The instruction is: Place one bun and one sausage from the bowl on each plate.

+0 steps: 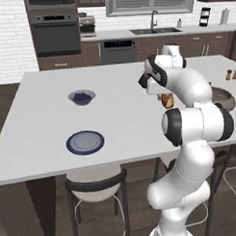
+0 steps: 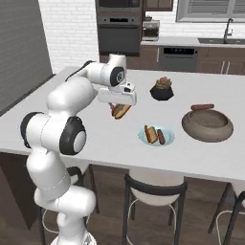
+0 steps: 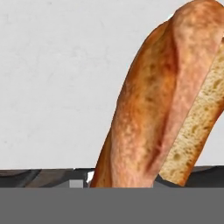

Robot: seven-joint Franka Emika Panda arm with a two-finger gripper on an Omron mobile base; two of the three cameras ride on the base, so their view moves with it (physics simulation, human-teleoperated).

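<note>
My gripper is shut on a golden-brown bun, held in the air above the white counter. The hand view has the same bun close up, split side to the right. From the left base camera the bun peeks out behind my arm. The brown-grey bowl stands at the right with a sausage lying across its far rim. Beside it, the pale teal plate carries a bun and a sausage. The grey-blue plate with the dark blue rim lies bare near the counter's front left.
A small grey bowl of blue berries sits behind the dark-rimmed plate. A black plant pot stands behind the teal plate. Two shakers are at the far right edge. Stools stand under the counter's front.
</note>
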